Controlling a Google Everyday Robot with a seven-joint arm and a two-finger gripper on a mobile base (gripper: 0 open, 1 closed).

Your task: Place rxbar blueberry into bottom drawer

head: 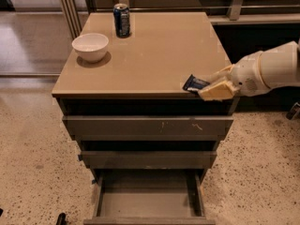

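The rxbar blueberry (193,83), a small dark navy bar, is at the front right edge of the cabinet top (154,50), low over the surface. My gripper (213,89) reaches in from the right on a white arm, and its cream fingers are shut on the bar's right end. The bottom drawer (147,203) is pulled open below, with a bare grey floor. It lies well below and to the left of the gripper.
A white bowl (90,46) sits at the left of the cabinet top. A tall blue soda can (122,20) stands at the back. The two upper drawers (147,125) are only slightly out. Speckled floor surrounds the cabinet.
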